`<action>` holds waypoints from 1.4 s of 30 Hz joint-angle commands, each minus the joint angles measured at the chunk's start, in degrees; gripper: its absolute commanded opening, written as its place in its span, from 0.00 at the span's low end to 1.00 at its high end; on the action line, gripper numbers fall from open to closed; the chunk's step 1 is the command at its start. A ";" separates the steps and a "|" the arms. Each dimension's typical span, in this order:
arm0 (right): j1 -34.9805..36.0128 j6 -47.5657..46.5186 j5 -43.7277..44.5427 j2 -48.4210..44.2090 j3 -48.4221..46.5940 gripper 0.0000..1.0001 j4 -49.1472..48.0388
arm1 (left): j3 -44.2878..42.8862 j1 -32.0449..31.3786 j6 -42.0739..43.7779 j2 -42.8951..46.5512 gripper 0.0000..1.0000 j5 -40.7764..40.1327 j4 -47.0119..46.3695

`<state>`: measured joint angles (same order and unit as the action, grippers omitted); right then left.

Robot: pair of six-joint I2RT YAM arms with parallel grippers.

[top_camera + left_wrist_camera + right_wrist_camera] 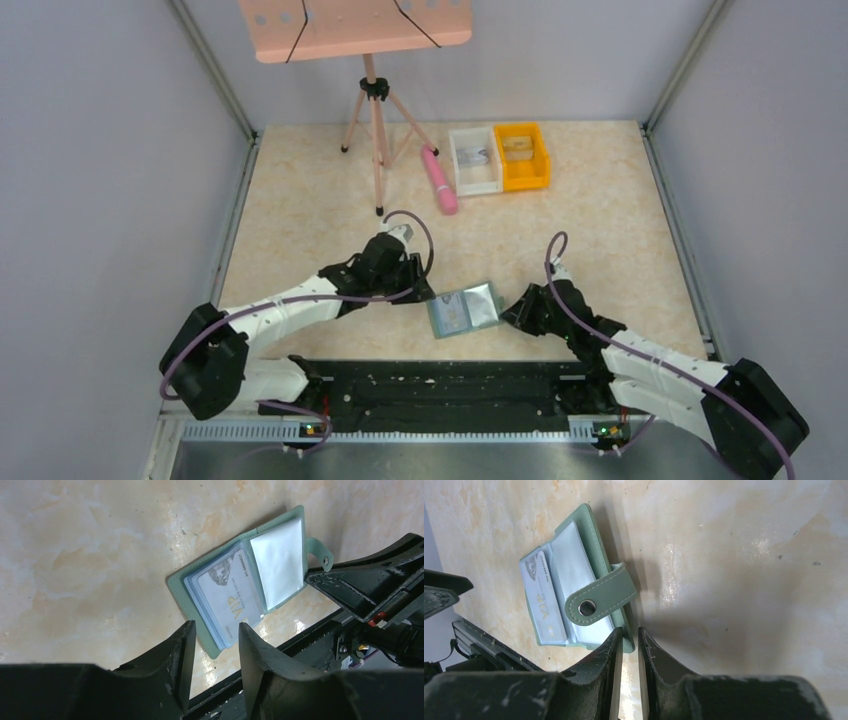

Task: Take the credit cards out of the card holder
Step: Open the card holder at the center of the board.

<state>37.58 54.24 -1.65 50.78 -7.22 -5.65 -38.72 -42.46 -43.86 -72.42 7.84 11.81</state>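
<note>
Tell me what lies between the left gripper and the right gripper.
The card holder, spread open with a credit card showing, lies between the left gripper and right gripper; the top external view shows it.

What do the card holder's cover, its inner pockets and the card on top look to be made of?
The card holder: matte sage leather or imitation, judging by stitched edges and the metal snap tab. The inner pockets: clear glossy plastic film, showing glare. The card: probably smooth plastic, pale with gold VIP lettering.
</note>
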 commanded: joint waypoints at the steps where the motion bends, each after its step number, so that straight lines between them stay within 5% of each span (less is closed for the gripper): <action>1: -0.45 1.22 -0.09 -0.97 -4.73 0.17 2.05 | 1.40 -0.17 -0.93 -0.90 0.42 1.63 -3.98; 10: -0.41 1.56 -1.64 -1.29 -12.02 0.17 7.67 | -0.84 -0.87 -1.09 -6.44 0.38 11.53 -13.57; 19: -0.34 0.28 -3.95 -4.64 -17.17 0.17 11.57 | -8.42 -1.71 -3.29 -21.07 0.33 19.15 -22.92; 32: 0.21 -4.27 -14.06 1.08 -13.57 0.14 -0.50 | -19.73 -1.75 0.35 -34.35 0.31 18.15 -18.16; 42: 4.17 -5.46 -13.43 12.06 -14.57 0.14 -7.29 | -21.85 -0.98 2.27 -33.46 0.30 14.53 -13.04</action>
<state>41.06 50.00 -14.96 60.51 -21.26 -6.55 -57.98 -44.01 -43.64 -107.85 24.49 -3.55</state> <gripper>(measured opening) 0.139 0.301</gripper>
